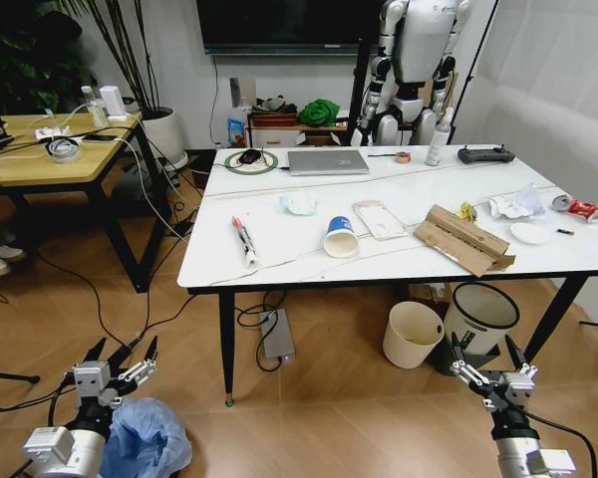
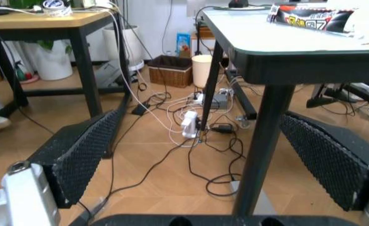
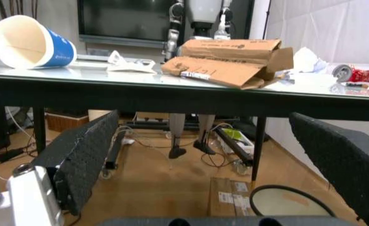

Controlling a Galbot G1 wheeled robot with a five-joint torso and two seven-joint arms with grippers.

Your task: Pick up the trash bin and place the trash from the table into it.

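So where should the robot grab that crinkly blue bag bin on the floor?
Probably the bulging rim of the small bin lined with crinkled light-blue plastic, from above. It sits low on the floor with its mouth up, right beside the open left end effector in the head view.

Both arms are held up in front of the robot, above table height, wrists angled forward and slightly inward. The left gripper sits at the lower left of the head view with its black fingers spread wide apart and nothing between them. The right gripper sits at the lower right, its fingers likewise spread wide and empty.
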